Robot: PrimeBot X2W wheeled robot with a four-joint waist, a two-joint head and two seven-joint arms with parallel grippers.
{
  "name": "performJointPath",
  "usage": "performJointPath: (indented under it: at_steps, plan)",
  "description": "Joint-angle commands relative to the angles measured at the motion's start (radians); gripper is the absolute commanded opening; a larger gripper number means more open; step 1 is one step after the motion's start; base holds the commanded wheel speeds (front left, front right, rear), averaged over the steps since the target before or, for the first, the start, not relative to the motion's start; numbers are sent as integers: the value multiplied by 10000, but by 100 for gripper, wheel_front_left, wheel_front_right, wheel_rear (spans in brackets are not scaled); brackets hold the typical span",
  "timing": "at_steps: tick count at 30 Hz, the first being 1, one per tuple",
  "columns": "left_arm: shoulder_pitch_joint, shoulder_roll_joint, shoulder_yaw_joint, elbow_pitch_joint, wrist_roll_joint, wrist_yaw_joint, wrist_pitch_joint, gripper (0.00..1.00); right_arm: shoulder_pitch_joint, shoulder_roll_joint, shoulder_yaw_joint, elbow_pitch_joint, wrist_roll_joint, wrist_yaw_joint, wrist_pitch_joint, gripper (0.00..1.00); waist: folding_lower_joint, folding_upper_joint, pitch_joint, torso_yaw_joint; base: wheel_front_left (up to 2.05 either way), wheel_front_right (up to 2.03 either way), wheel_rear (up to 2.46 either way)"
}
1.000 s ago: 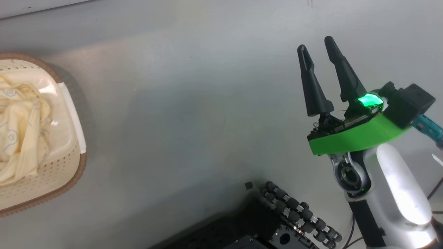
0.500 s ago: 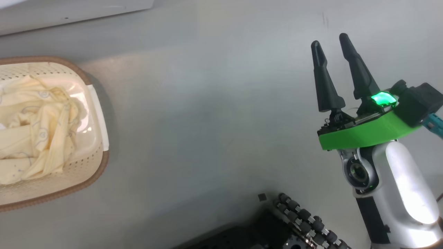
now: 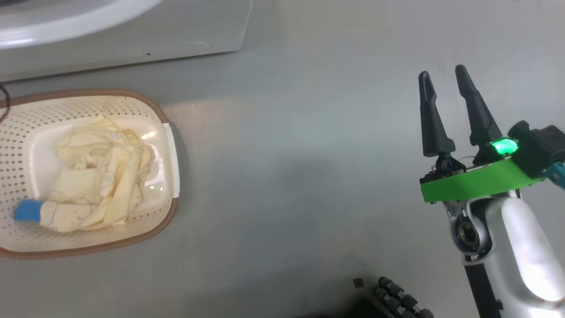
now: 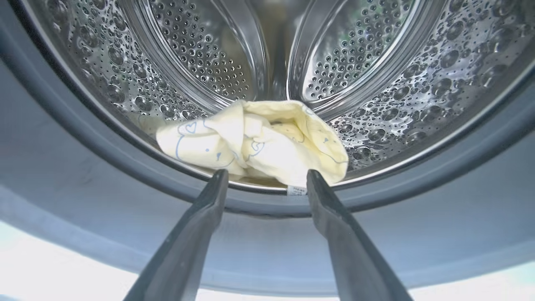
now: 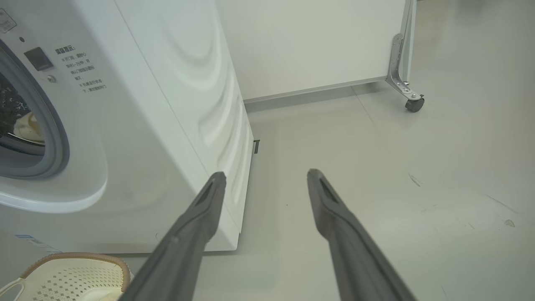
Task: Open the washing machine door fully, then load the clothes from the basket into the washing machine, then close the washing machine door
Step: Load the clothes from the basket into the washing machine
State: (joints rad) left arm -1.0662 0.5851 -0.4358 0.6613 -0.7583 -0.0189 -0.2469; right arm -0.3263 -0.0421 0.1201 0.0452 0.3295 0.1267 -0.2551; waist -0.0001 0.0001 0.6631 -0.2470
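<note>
The cream basket [image 3: 170,132] sits on the floor at the left of the head view and holds cream-yellow clothes [image 3: 101,176] with a blue patch. Its rim also shows in the right wrist view, basket [image 5: 75,267]. The white washing machine [image 3: 132,26] stands behind it; the machine [image 5: 167,104] has its porthole uncovered. In the left wrist view my left gripper [image 4: 265,175] is open at the grey gasket [image 4: 125,167], just in front of a cream garment [image 4: 250,142] lying in the steel drum [image 4: 376,62]. My right gripper [image 3: 442,74] hangs open over bare floor. The door is out of view.
A white panel on a castor wheel [image 5: 413,103] stands beyond the machine in the right wrist view. Grey floor [image 3: 287,176] spreads between the basket and my right arm. The robot's dark base with rollers [image 3: 397,296] shows at the bottom edge.
The head camera has swung, so the basket and the machine's lower edge have come further into the picture. The right gripper stays open.
</note>
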Motion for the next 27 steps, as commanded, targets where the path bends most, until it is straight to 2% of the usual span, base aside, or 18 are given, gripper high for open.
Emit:
performJointPath:
  at_steps: [1,3,9,16,21,27]
  plan:
    - [373,560,361,-666,123,277,-89,100,268,-81,81,-233,-145,40,-67,100,1,-1,-367,235,0,0,0]
    - [692,571,399,-971,149,407,-103,100,290,-81,72,-224,-199,40,-67,100,1,-1,-469,256,0,0,0]
    - [2751,471,769,-2808,365,1233,-142,100,580,-81,-142,-57,-461,40,-67,100,1,-1,-1207,518,0,0,0]
    - [5485,-87,1388,-4822,1131,2083,-146,100,1116,-81,-448,142,-1005,40,-67,100,1,-1,-2292,999,0,0,0]
    - [7024,-609,1667,-5729,1779,2440,-147,100,1450,-81,-568,287,-1415,40,-32,100,1,-1,-3036,1384,0,0,0]
    - [8483,-1326,1763,-6323,2301,2519,-148,100,1876,-81,-665,227,-1736,40,292,100,1,-1,-3922,1807,0,0,0]
